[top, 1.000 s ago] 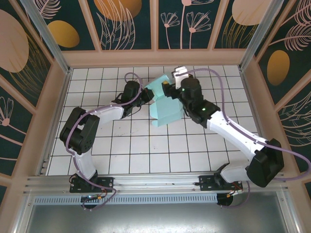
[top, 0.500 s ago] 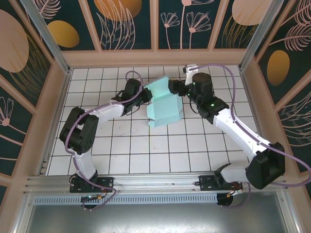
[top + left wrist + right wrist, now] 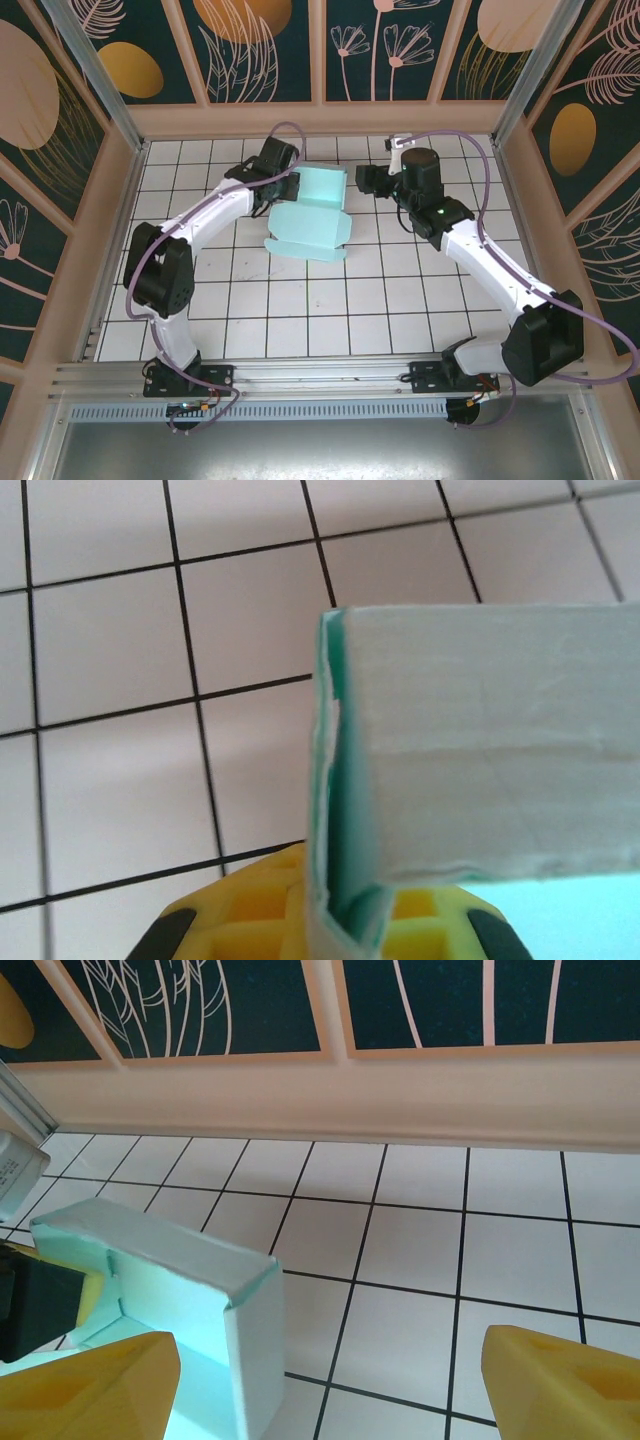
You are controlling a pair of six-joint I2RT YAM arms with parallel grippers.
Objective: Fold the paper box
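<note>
The left claw is pinching one edge of the paper box, which is held up off the table toward its far side. The right claw stands spread just beside it, holding nothing. I judge that some walls are raised, but the flaps are not yet tucked in.

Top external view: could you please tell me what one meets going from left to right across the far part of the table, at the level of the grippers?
left gripper, shut on the card's edge → paper box → right gripper, open
</note>
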